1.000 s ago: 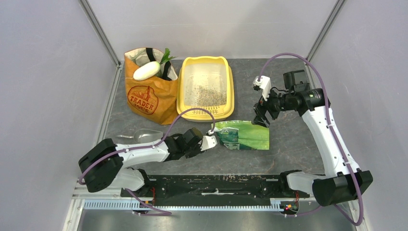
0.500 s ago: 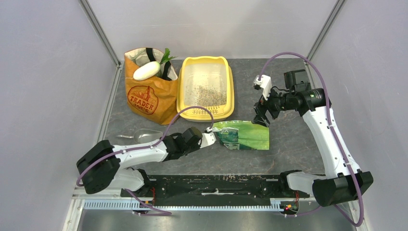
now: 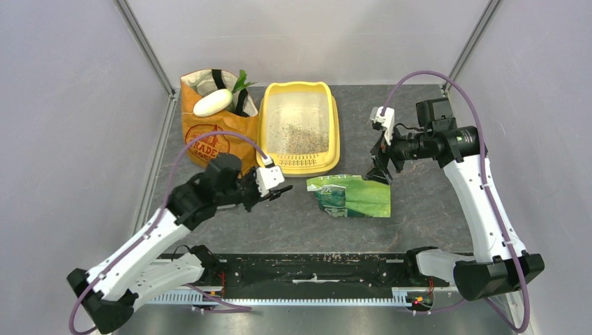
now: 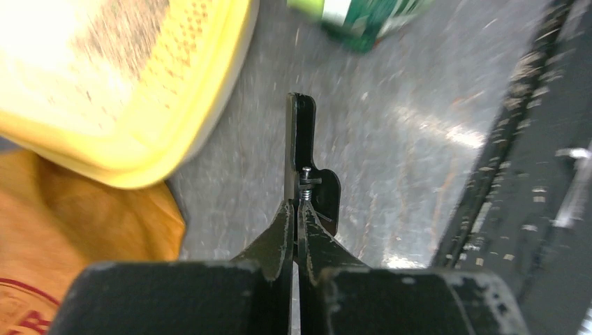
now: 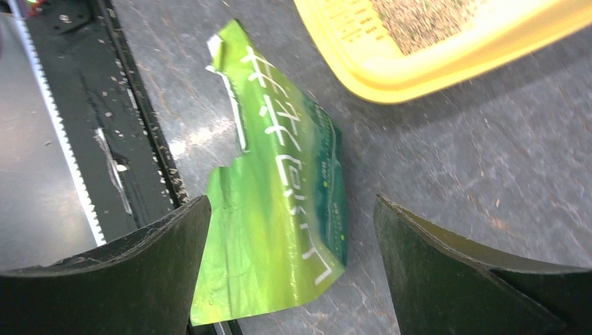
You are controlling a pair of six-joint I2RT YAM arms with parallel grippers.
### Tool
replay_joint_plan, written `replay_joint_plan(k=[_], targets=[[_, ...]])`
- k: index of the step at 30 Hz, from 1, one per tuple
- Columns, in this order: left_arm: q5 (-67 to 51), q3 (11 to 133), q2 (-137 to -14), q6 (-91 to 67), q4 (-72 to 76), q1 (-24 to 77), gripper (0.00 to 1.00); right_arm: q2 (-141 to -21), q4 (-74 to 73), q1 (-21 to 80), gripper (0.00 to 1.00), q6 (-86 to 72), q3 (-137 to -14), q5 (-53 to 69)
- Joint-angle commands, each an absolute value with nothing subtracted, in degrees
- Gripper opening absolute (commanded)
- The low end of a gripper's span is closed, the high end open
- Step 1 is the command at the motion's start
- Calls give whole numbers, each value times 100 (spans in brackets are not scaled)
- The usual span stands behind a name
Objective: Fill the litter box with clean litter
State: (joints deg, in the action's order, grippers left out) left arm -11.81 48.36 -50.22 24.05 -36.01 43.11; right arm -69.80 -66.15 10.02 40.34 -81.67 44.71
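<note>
Rail [image 3: 314, 269], black and grit-speckled, fronts the grey mottled table [image 3: 426, 202]. Left gripper [image 3: 278, 189] clenched, holding small black object; right gripper [image 3: 380, 172] spread wide above green foil bag [image 3: 356, 198]. Farther back, litter box [image 3: 334, 129] holds clean litter [image 3: 301, 137]. Pale walls [image 3: 70, 105] enclose.

The litter box [image 3: 297, 163], a yellow rectangular tray with rounded corners and a pale inner basin, lay flat toward the far side of the worktop [image 3: 419, 202], its slotted strip at the near end. The clean litter [image 3: 301, 137], fine grey-brown granules, formed a thin speckled patch across the basin's near half.
</note>
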Motion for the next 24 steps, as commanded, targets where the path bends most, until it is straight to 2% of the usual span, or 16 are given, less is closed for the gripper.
replay_joint_plan(k=[1, 10, 18, 24], targets=[[-3547, 6062, -5053, 3053, -5088, 4148, 2, -6867, -6941, 1114, 90, 4335, -8491, 5472], [-4985, 7858, -6639, 2184, -4913, 4155, 2, -6907, -6847, 2464, 82, 4311, -8489, 5423], [-5099, 7998, -7056, 1548, -4024, 4225, 2, -6768, -5796, 3253, 75, 3656, -8150, 4919], [-5019, 7929, -7101, 1264, -3669, 4339, 2, -6869, -5660, 3543, 64, 3512, -8106, 4814]])
